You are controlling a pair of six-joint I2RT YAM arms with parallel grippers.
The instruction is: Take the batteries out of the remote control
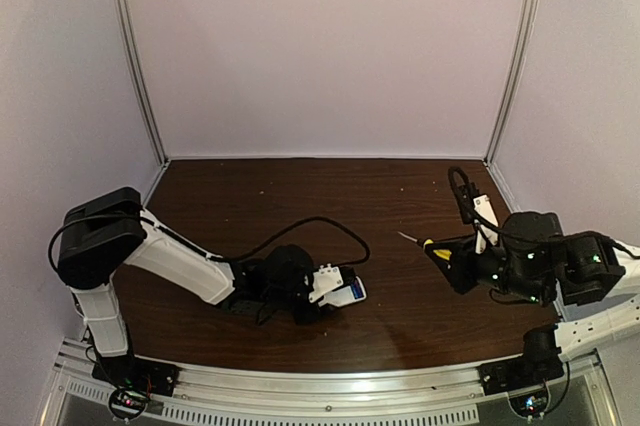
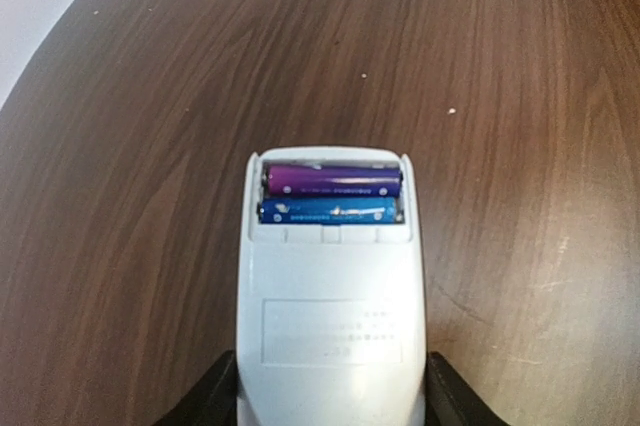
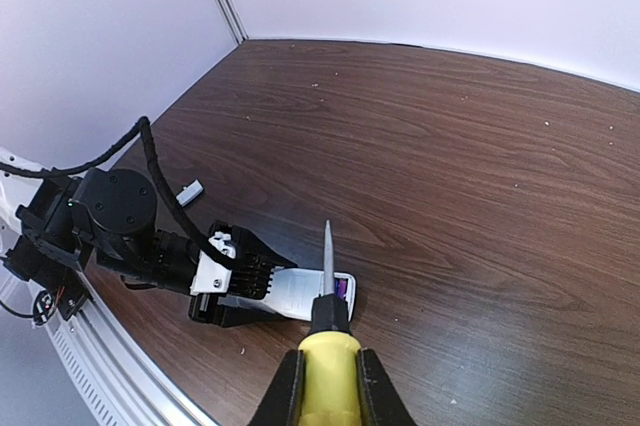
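- Top external view: left claw (image 1: pixel 335 286), near side and just left of centre on the dark wooden surface (image 1: pixel 300 196), is closed on the remote control (image 1: pixel 350 293).
- Left wrist view: the remote control is clamped at its near end between two black fingers (image 2: pixel 212 398). Its back face is up and the bay at its far end is uncovered. Whether it touches the surface cannot be told.
- Batteries (image 2: pixel 330 196): two, both seated in the bay, lying crosswise side by side. The purple one (image 2: pixel 332 181) is farther and the blue one (image 2: pixel 328 210) nearer.
- Right claw (image 3: pixel 330 388): at the right, above the surface, gripping the yellow handle of a screwdriver (image 3: pixel 327 336). The blade points left toward the remote control and is well apart from it.
- Small white piece (image 3: pixel 190 189): lies on the surface beside the left arm, apart from the remote control.
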